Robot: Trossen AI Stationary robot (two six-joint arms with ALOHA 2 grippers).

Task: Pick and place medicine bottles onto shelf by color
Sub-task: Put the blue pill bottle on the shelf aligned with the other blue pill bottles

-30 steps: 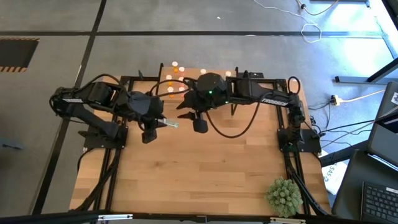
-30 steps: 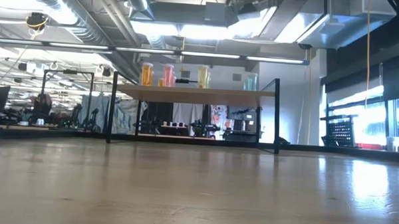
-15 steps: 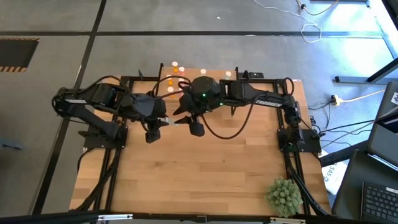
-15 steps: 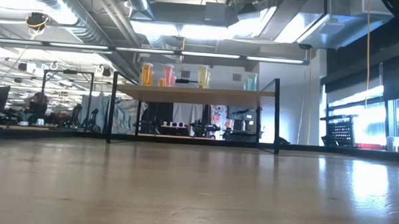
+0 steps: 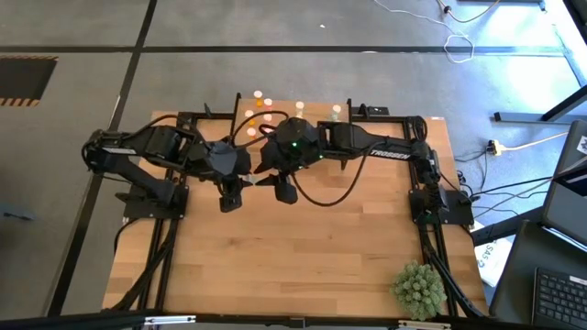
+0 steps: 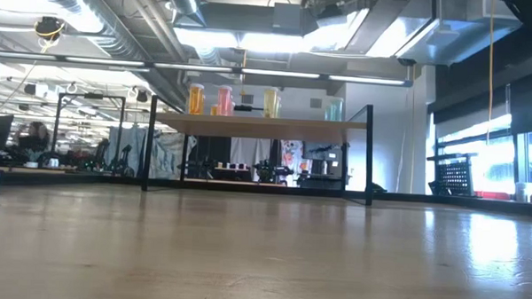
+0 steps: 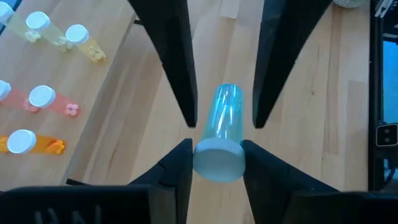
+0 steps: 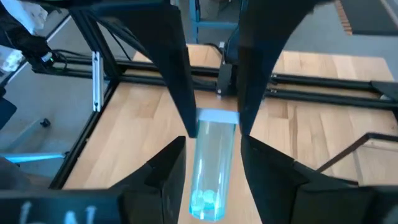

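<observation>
A pale green medicine bottle (image 7: 222, 115) with a whitish cap is in the air over the table's middle, with my left gripper (image 7: 216, 146) shut on it. My right gripper (image 8: 212, 142) is open; its fingers stand on either side of the bottle's bottom end (image 8: 208, 199), with slight gaps. In the high view the bottle (image 5: 258, 181) bridges the two grippers. The shelf (image 6: 258, 123) stands at the table's far edge on black legs. Orange (image 6: 195, 99), pink (image 6: 224, 100), yellow (image 6: 271, 103) and pale green (image 6: 335, 108) bottles stand upright on it. My left gripper pinches the bottle's whitish cap (image 7: 217, 160) between its two fingers. The fingers come from the table's left, slanting down, and lie along the bottle. Beyond the fingertips the bottle's body points toward my right gripper, and the whole bottle is lifted clear of the table.
A spiky green plant ball (image 5: 420, 289) sits at the table's near right corner. Black frame rails (image 5: 431, 220) run along both sides of the table. The near half of the wooden tabletop (image 5: 293, 266) is bare.
My right gripper has gone toward the table's left and a little down, toward my left gripper, until its open fingers stand around the free end of the pale green bottle. The bottle has stayed in my left gripper.
</observation>
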